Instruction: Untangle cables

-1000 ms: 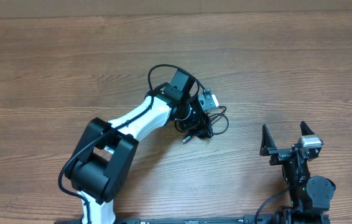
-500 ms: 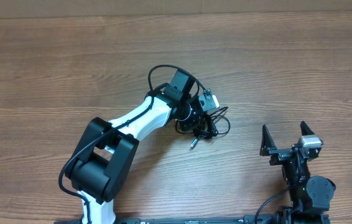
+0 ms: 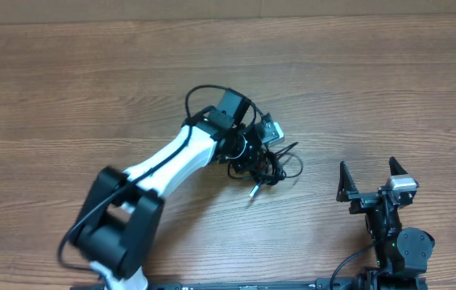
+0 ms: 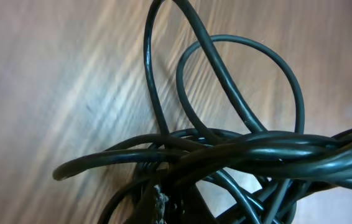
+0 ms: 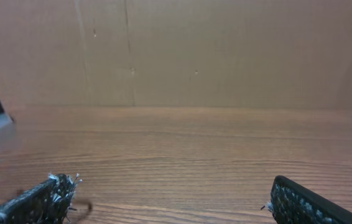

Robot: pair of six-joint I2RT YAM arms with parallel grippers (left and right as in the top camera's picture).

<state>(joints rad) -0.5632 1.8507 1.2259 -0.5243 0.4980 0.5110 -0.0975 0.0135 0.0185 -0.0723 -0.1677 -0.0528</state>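
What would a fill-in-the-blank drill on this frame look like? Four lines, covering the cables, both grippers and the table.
1. The left gripper is ____ on the cables.
2. The right gripper stands ____, away from the cables, holding nothing.
3. The cables are all ____ in colour.
4. The table has a ____-grain top.

Missing words: shut; open; black; wood.
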